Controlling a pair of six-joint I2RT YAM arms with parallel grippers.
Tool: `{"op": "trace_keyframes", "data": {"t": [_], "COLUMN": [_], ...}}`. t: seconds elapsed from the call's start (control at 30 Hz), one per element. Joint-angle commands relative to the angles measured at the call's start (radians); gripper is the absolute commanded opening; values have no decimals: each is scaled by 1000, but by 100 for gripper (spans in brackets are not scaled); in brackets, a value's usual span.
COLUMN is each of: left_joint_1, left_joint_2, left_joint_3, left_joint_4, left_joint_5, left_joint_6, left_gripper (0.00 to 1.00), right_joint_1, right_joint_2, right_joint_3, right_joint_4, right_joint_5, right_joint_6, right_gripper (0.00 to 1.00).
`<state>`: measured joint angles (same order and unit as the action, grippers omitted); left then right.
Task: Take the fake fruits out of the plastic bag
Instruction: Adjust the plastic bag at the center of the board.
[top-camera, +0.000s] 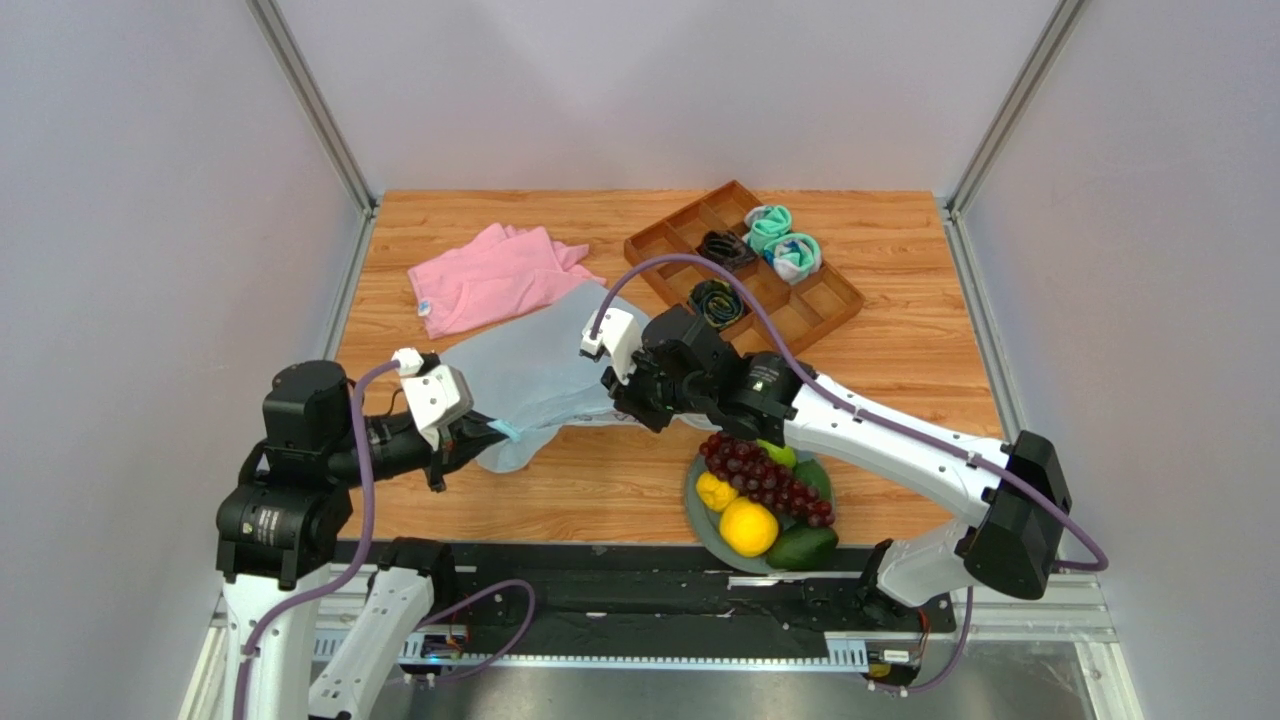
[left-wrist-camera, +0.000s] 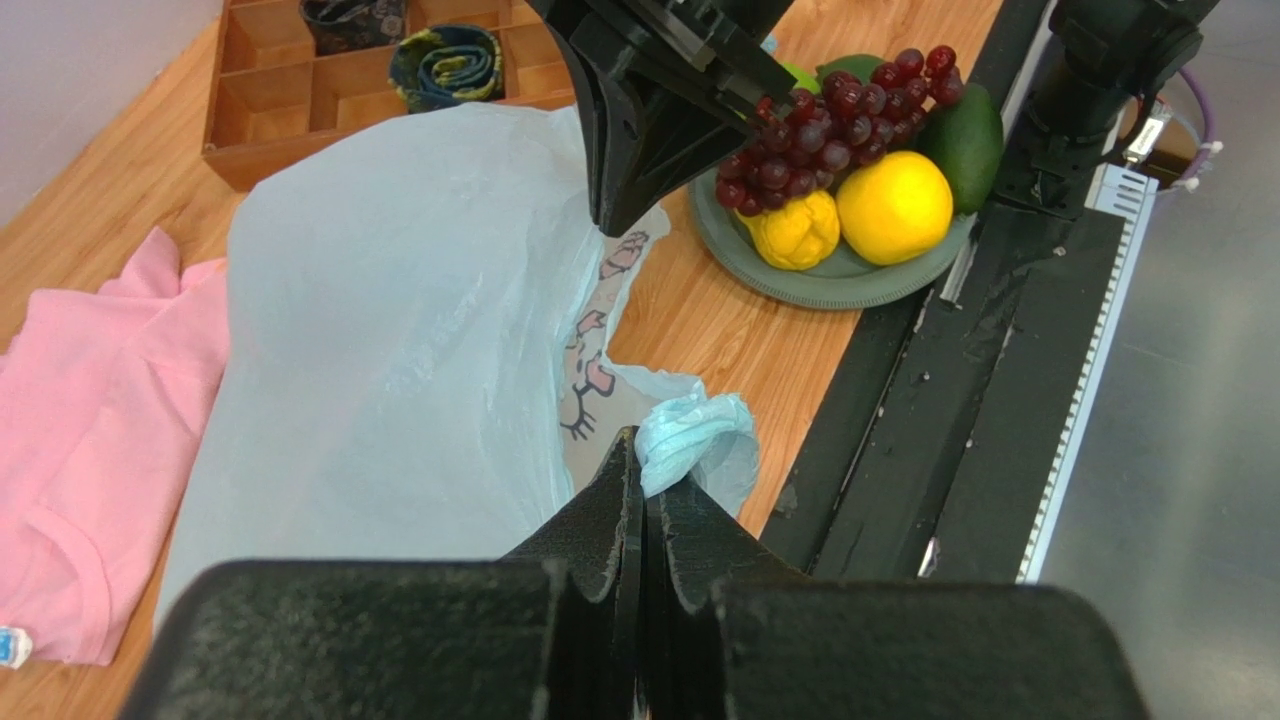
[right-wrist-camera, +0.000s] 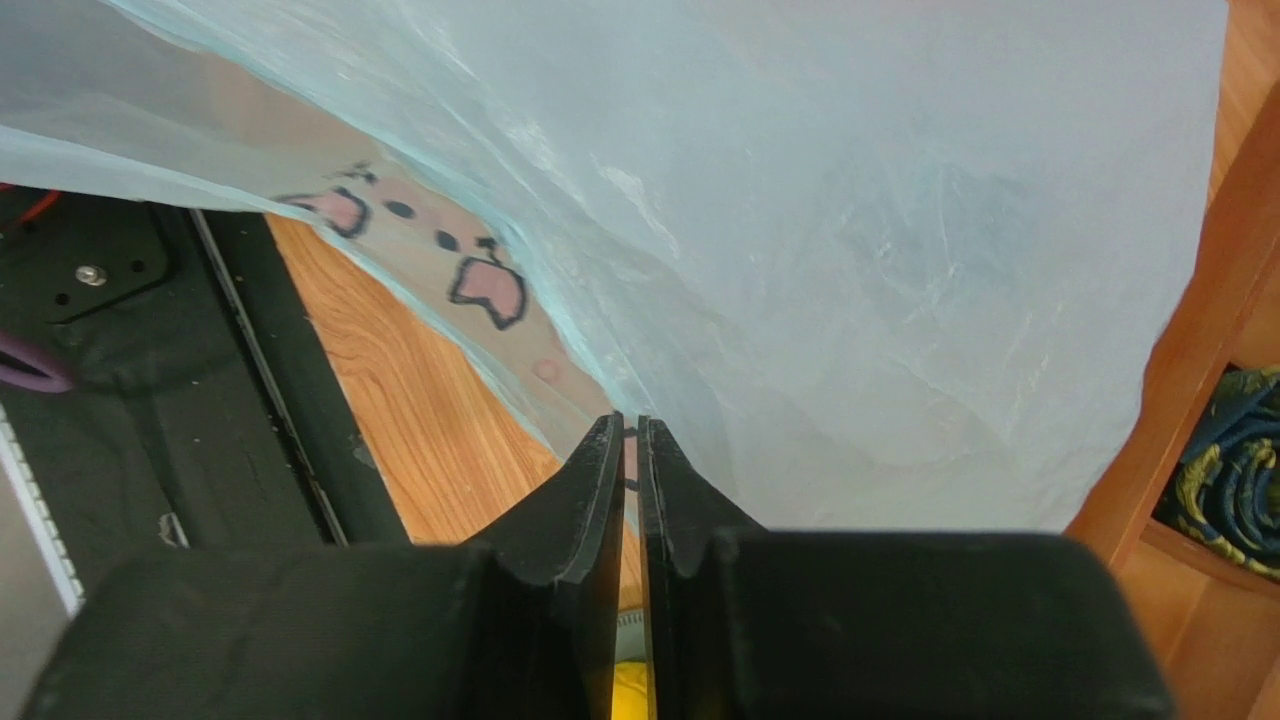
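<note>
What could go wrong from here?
1. Only the left fingers seem to pinch the thin bag; pulling could tear it or slip the grip.
2. The right arm passes close by the plate; the grapes piled on top could get knocked off.

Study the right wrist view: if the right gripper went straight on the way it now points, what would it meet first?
The plastic bag: its pale-blue film lies right ahead of the right gripper, apparently touching it or nearly so, though depth is unclear. The wooden table lies beneath.
</note>
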<state>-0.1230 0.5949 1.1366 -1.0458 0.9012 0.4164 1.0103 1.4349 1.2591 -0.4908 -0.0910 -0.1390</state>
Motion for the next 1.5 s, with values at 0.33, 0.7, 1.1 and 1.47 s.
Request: {"op": "trace_keyframes", "data": {"t": [0.33,0.7,1.1,1.47], "left_joint_1": [-3,-3,-3,-3], "left_joint_2": [-37,-43,-99,-113], "left_joint_3": [94,141,92,88], "left_joint_4": [-98,-163,-135,-180], "left_joint_5": [-38,-30,-4,11], "left_joint_6": [47,78,48,36], "left_gripper": [0,0,0,0], "right_joint_1": [-1,17,33,76], "right_joint_2": [64,165,201,30], "right_joint_3": [-1,34,226,11], "right_joint_4": [52,259,293,167], "right_joint_5": [86,338,324,-79], "right_joint_6": [-31,-117,-54,12], "right_gripper": [8,0,10,18]}}
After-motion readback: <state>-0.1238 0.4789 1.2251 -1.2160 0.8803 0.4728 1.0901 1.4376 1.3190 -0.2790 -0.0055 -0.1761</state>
